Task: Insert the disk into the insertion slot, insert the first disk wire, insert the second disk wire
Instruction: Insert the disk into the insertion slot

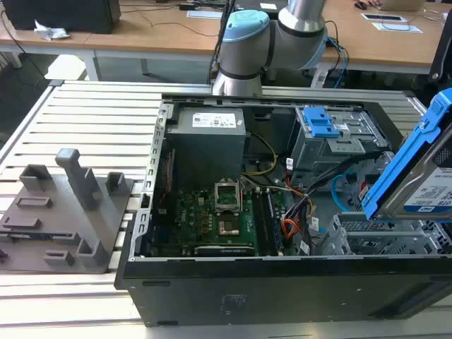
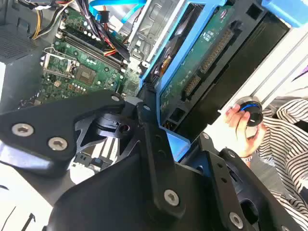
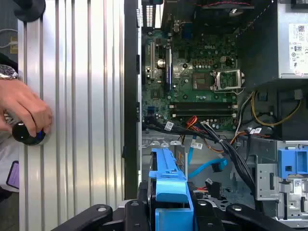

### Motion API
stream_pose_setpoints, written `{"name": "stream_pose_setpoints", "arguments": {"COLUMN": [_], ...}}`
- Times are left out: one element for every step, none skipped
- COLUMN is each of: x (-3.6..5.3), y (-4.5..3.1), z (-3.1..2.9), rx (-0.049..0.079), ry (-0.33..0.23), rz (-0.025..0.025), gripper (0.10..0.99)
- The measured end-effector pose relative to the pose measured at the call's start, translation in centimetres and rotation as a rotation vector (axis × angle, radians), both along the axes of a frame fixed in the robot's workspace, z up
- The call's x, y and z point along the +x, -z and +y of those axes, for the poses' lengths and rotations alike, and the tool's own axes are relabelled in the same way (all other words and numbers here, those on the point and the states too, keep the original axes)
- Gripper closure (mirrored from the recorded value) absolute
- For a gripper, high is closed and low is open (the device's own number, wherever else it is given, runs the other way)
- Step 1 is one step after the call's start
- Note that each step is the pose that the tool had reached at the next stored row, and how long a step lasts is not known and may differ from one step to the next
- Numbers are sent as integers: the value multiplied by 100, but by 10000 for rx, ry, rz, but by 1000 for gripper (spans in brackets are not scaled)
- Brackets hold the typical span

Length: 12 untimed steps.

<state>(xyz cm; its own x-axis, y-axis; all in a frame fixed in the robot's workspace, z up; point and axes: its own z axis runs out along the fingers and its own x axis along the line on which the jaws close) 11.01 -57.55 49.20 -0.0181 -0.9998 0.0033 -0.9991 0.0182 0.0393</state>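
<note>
Gripper (image 3: 171,206) clamps the disk (image 1: 431,185), tilted over the insertion slot (image 1: 367,239).
It likely needs levelling, squared to the slot's walls.

Only "DELL" on the motherboard can be read; labels are seen on the power supply (image 1: 209,138) and the disk (image 1: 426,189), lettering illegible.

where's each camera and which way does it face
Exterior view: off the arm, looking down into the open computer case; arm joint shows.
First wrist view: on the arm, facing the motherboard past the gripper and disk.
Second wrist view: on the arm, facing the disk's underside; gripper linkage shows.
Both wrist views share a person's hand.
</note>
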Motion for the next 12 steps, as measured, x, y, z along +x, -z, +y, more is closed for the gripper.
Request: {"name": "stream_pose_setpoints", "arguments": {"x": [1, 56, 74, 84, 92, 105, 114, 120, 127, 134, 138, 138], "y": [0, 3, 4, 4, 5, 4, 4, 4, 5, 5, 4, 6], "z": [0, 25, 48, 64, 80, 109, 136, 157, 181, 199, 212, 213], "rx": [-1, -12, -23, -28, -31, -39, -47, -53, -61, -70, -77, -76], "ry": [1, 0, 0, 0, 0, 0, -1, -1, 0, 0, 1, 2], "rz": [0, 1, 2, 2, 3, 2, 2, 2, 2, 2, 2, 2], "gripper": [718, 718, 718, 718, 718, 718, 718, 718, 718, 718, 718, 718]}}
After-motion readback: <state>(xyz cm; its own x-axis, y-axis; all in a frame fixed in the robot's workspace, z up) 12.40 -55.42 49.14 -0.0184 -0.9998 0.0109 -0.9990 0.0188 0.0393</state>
